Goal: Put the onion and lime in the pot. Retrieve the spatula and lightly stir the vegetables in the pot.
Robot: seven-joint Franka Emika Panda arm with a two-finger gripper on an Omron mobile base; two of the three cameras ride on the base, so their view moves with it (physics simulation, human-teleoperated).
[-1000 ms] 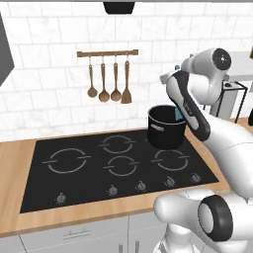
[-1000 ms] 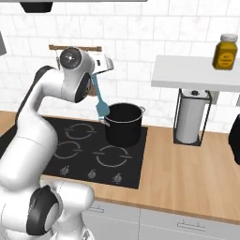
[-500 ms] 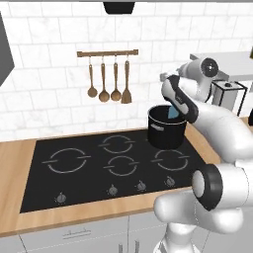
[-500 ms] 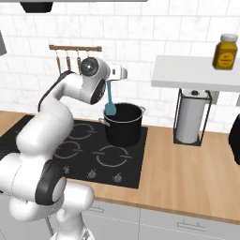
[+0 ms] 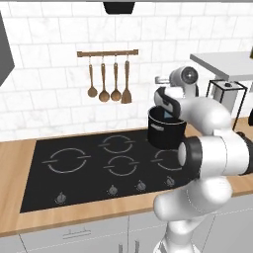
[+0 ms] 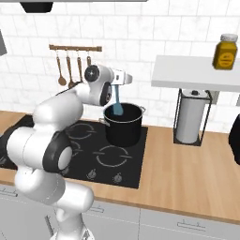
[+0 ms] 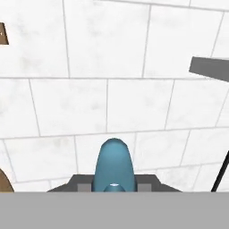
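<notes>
At the upper left of the left base view, a wooden rail (image 5: 107, 52) hangs on the white tile wall with brown spoons and a turner (image 5: 126, 94) under it. Below lies the black stove top (image 5: 99, 168) set in the wooden counter (image 5: 15, 168). Right of the middle stands the pot (image 5: 165, 129), at the back right of the stove top, and the white arm bends across it, so part of the pot is hidden.

The right base view shows more. The spatula (image 6: 116, 101) hangs almost straight down, with its blue blade dipping into the pot's mouth. The gripper (image 6: 114, 83) is closed tight on the top of the handle. I cannot see inside the pot. Further right stand a paper towel roll (image 6: 191, 119) in a wire stand, a white shelf (image 6: 197, 72) and a yellow jar (image 6: 224, 52).

The hand view looks at the tile wall, with the rounded blue handle end between the two fingers (image 7: 84, 187).
</notes>
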